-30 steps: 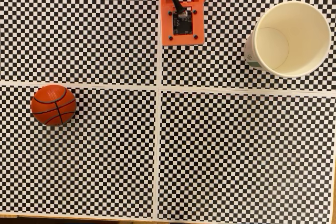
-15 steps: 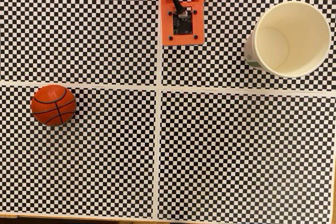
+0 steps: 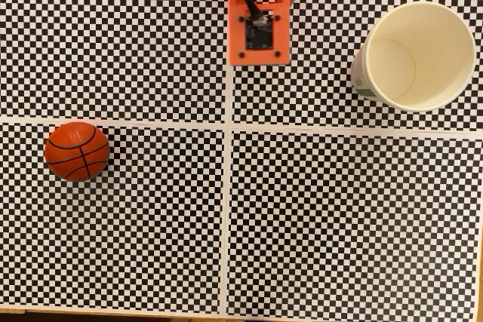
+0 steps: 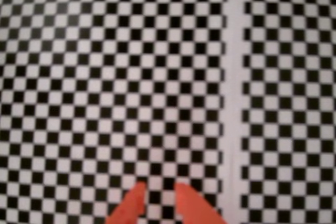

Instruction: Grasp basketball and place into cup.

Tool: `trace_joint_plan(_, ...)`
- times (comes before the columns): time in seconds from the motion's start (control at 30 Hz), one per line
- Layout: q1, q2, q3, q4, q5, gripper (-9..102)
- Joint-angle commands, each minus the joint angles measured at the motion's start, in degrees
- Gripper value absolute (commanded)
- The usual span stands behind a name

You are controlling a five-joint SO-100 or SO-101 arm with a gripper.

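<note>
Orange-red basketball [image 3: 76, 151] sitting free at the fixed view's left edge on the checkered worktop [image 3: 339, 216], well apart from the white cup [image 3: 415, 54] standing mouth-up at upper right. Orange fingers [image 4: 134, 203] parted by a narrow gap in the wrist view, empty, over bare checks. Arm [image 3: 258, 13] at top centre between the two, likely not yet committed to the reach.

The hand [image 4: 158, 186] points downward, fingertips slightly apart and holding nothing.
</note>
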Motion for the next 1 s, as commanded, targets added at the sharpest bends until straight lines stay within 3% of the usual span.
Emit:
trace_joint_plan(0.0, 2.1, 0.3, 2.0, 0.4, -0.9, 0)
trace_joint_plan(0.2, 4.7, 0.3, 2.0, 0.0, -3.2, 0)
trace_joint_plan(0.97, 5.8, -1.1, -4.7, 2.7, 3.3, 0)
